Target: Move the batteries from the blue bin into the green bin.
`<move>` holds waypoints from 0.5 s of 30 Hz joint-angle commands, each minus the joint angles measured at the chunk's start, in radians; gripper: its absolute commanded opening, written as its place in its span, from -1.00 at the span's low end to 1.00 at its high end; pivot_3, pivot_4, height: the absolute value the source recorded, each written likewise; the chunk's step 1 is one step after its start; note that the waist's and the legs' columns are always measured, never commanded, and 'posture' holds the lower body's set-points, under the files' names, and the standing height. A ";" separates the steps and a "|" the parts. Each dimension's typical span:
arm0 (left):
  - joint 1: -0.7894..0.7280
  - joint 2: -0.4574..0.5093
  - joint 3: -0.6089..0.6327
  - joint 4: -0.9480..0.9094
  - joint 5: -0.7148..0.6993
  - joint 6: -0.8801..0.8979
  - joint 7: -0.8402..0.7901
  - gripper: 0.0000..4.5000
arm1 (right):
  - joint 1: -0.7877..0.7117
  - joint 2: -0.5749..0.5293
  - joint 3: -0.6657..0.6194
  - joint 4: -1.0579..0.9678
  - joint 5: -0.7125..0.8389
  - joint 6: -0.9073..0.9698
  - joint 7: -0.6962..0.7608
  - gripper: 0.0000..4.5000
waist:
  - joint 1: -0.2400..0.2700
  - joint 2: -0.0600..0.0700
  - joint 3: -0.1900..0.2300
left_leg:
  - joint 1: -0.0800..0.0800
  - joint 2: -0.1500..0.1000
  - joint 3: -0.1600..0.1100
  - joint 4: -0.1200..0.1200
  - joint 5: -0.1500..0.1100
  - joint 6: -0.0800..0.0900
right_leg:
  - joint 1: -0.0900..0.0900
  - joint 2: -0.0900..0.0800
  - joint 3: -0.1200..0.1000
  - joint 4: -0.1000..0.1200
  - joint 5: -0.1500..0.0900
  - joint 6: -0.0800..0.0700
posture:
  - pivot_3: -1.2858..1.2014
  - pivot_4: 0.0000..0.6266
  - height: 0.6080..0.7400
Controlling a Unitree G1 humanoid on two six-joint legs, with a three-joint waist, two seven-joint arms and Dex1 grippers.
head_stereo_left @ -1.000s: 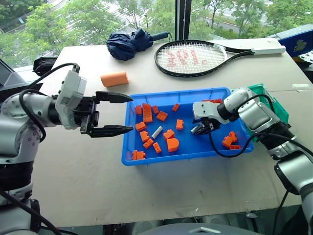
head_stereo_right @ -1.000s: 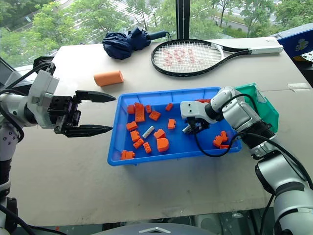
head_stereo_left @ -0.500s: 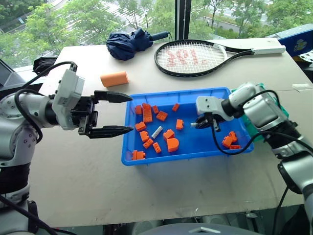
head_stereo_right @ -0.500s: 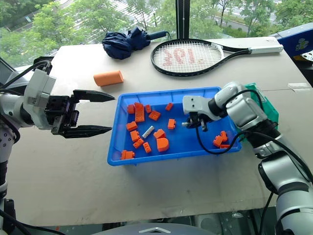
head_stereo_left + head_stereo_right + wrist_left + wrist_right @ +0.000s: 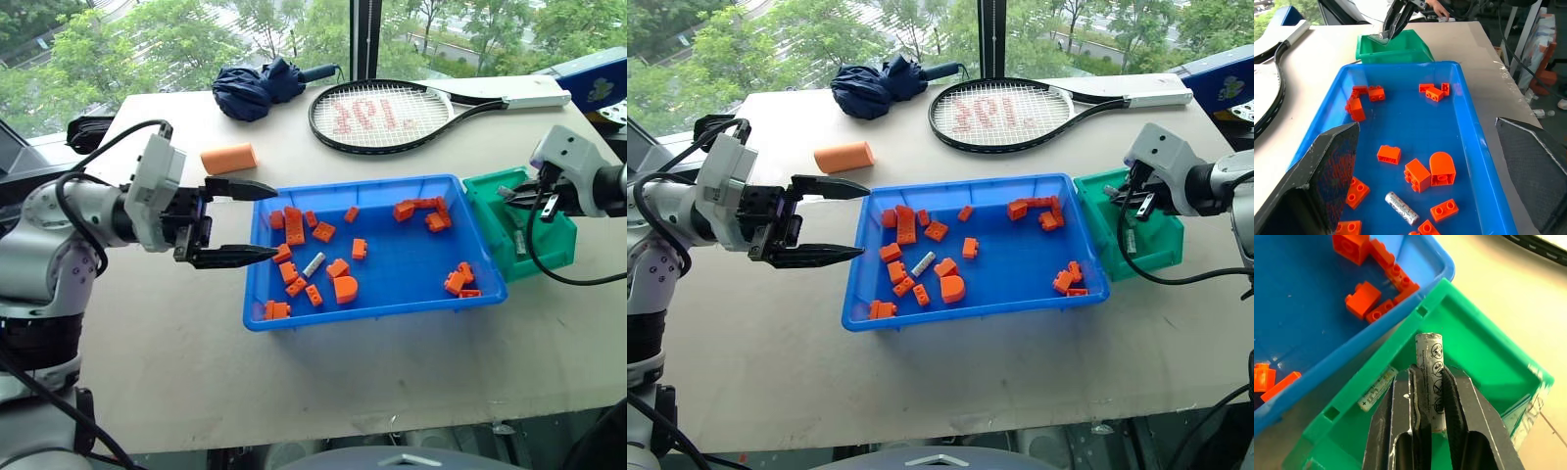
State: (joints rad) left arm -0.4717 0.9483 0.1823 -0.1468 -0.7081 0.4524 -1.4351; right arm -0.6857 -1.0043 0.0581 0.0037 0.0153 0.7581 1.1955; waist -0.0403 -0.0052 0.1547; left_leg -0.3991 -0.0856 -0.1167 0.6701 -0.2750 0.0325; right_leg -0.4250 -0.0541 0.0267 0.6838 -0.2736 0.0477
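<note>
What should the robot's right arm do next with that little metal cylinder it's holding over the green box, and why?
Probably open the right tool and let the battery drop. The tool is shut on it right above the green bin, where another battery already lies. One more battery remains in the blue bin among the orange blocks.

The robot's left hand (image 5: 245, 221) is held level at the left, pointing right, its two black fingers (image 5: 238, 187) spread wide with nothing between them. At the far right, the right hand (image 5: 1426, 396) angles downward, its fingers (image 5: 1400, 416) pinched closed on a battery (image 5: 1429, 367), a black cable looping from the wrist.
</note>
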 commanded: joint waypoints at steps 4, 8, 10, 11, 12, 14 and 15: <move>-0.023 0.010 0.008 0.005 0.009 -0.019 -0.010 1.00 | 0.063 -0.044 -0.047 0.000 0.034 -0.027 -0.038 -0.55 | 0.002 0.000 0.000 | 0.000 0.000 0.001 0.000 0.000 0.000 | -0.001 0.000 0.001 0.000 0.000 0.000 | 0.03 -0.52 1.00; -0.029 0.013 0.008 0.003 0.009 -0.009 -0.005 1.00 | 0.078 -0.057 -0.051 0.011 0.042 -0.047 -0.058 0.28 | 0.003 0.000 0.000 | 0.000 0.000 0.000 0.000 0.000 0.000 | -0.001 0.000 0.000 0.000 0.000 0.000 | 0.03 -0.52 1.00; -0.030 0.017 0.011 0.001 0.009 -0.003 -0.004 1.00 | 0.083 -0.063 -0.057 0.004 0.054 -0.043 -0.065 0.73 | 0.004 0.000 0.000 | 0.000 0.000 0.001 0.000 0.000 0.000 | -0.001 0.000 0.000 0.000 0.000 0.000 | 0.03 -0.52 1.00; -0.029 0.020 0.012 0.001 0.010 0.000 -0.003 1.00 | 0.086 -0.062 -0.066 -0.003 0.062 -0.039 -0.074 0.92 | 0.004 0.000 0.000 | 0.000 0.000 0.001 0.000 0.000 0.000 | -0.001 0.000 0.000 0.000 0.000 0.000 | 0.03 -0.52 1.00; -0.028 0.022 0.013 -0.001 0.010 0.003 -0.002 1.00 | 0.088 -0.055 -0.084 -0.012 0.077 -0.034 -0.087 0.97 | 0.004 0.000 0.000 | 0.000 0.000 0.001 0.000 0.000 0.000 | -0.001 0.000 0.000 0.000 0.000 0.000 | 0.03 -0.52 1.00; -0.025 0.027 0.013 -0.006 0.014 0.008 0.003 1.00 | 0.100 -0.031 -0.131 -0.042 0.122 -0.034 -0.105 0.97 | 0.004 0.000 0.000 | 0.000 0.000 0.001 0.000 0.000 0.000 | -0.001 0.000 0.000 0.000 0.000 0.000 | 0.03 -0.52 1.00; -0.022 0.028 0.011 -0.009 0.024 0.003 0.010 1.00 | 0.113 -0.015 -0.162 -0.069 0.153 -0.036 -0.110 0.97 | 0.004 0.000 0.000 | 0.000 0.000 0.001 0.000 0.000 0.000 | -0.001 0.000 0.000 0.000 0.000 0.000 | 0.03 -0.52 1.00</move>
State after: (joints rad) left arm -0.4878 0.9515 0.1822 -0.1352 -0.6950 0.4575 -1.4350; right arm -0.5784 -1.0299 -0.0279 0.0012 0.1160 0.7306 1.1002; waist -0.0362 -0.0050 0.1548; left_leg -0.3995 -0.0856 -0.1163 0.6702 -0.2750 0.0326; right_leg -0.4255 -0.0542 0.0271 0.6838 -0.2736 0.0477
